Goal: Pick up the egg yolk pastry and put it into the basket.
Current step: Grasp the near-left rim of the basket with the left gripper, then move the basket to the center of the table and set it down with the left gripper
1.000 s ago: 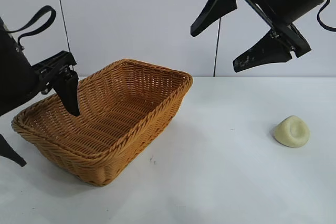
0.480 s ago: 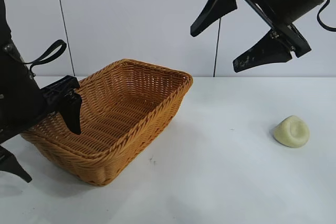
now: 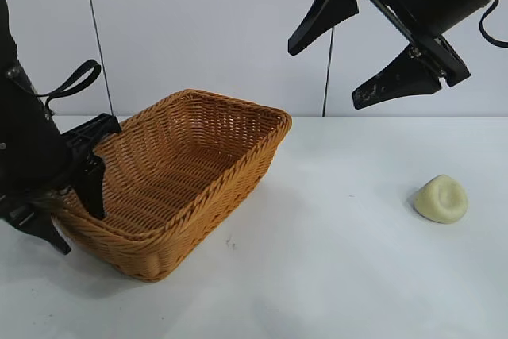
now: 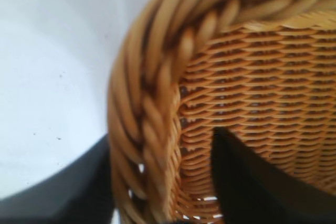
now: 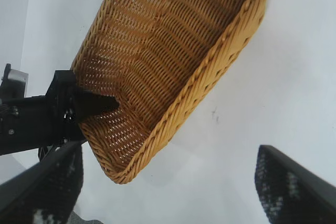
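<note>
The left gripper (image 3: 73, 210) pinches the braided rim at the near left corner of the basket (image 3: 202, 166), one finger (image 4: 247, 182) inside the wall and the other outside; the basket sits on the white table (image 3: 333, 275), slightly tilted; the egg yolk pastry (image 3: 441, 198) lies on the table well apart to the right, untouched; above it, farther back, the right gripper (image 3: 361, 45) hangs with jaws spread wide, holding nothing.

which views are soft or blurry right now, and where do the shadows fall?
Exterior view: sharp, even light; faint shadows under the basket and beside the egg yolk pastry. Left wrist view: the braided rim and the left gripper are close and blurred. Right wrist view: the right gripper is soft in the foreground; the basket is crisp.
</note>
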You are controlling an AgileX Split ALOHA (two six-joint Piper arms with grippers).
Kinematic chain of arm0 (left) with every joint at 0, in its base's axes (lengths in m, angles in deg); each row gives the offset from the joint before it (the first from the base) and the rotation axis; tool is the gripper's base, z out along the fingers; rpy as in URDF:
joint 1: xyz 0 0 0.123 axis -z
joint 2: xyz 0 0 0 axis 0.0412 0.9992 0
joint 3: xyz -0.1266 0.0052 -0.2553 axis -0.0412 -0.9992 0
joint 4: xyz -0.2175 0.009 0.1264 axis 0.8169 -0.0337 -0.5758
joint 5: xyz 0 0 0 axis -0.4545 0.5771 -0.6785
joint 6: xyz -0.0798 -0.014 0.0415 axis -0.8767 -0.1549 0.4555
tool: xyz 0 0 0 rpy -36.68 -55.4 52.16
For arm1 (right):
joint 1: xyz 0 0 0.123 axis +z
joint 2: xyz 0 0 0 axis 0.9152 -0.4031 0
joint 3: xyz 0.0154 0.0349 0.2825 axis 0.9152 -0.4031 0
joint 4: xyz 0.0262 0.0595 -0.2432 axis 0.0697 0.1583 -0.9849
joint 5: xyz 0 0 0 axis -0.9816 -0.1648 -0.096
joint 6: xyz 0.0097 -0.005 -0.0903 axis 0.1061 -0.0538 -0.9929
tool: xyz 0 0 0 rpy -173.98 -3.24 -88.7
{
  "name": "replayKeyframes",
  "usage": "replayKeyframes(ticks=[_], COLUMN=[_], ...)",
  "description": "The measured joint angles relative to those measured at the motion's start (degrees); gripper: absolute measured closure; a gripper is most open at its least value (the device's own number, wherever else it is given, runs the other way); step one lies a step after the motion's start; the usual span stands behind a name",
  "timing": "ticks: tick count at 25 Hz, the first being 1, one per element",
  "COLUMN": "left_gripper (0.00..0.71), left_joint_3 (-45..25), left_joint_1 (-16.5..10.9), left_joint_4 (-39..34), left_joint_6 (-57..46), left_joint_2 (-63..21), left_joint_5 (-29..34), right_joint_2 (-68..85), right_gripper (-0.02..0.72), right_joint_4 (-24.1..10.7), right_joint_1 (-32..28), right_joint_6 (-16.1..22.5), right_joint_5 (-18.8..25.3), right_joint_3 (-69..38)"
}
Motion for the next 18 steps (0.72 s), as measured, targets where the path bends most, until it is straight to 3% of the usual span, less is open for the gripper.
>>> replayKeyframes(ticks=[5, 12, 18], left_gripper=[0.627, 0.629, 0.629], left_joint_3=[1.13, 6.79, 13.24], left_joint_1=[-0.62, -6.42, -8.83], left_joint_4=[0.72, 10.62, 11.47], left_joint_6=[2.47, 19.01, 28.31], left_joint_2=[0.00, 0.04, 0.17], left_joint_5=[1.20, 7.43, 12.24], right_joint_2=[0.00, 0.00, 0.00], right_gripper=[0.068, 0.068, 0.068], right_joint_4=[0.00, 0.00, 0.00], right_joint_1=[0.00, 0.00, 0.00], right_joint_6=[0.00, 0.00, 0.00], right_joint_5=[0.00, 0.18, 0.18], right_joint_3=[0.00, 0.00, 0.00])
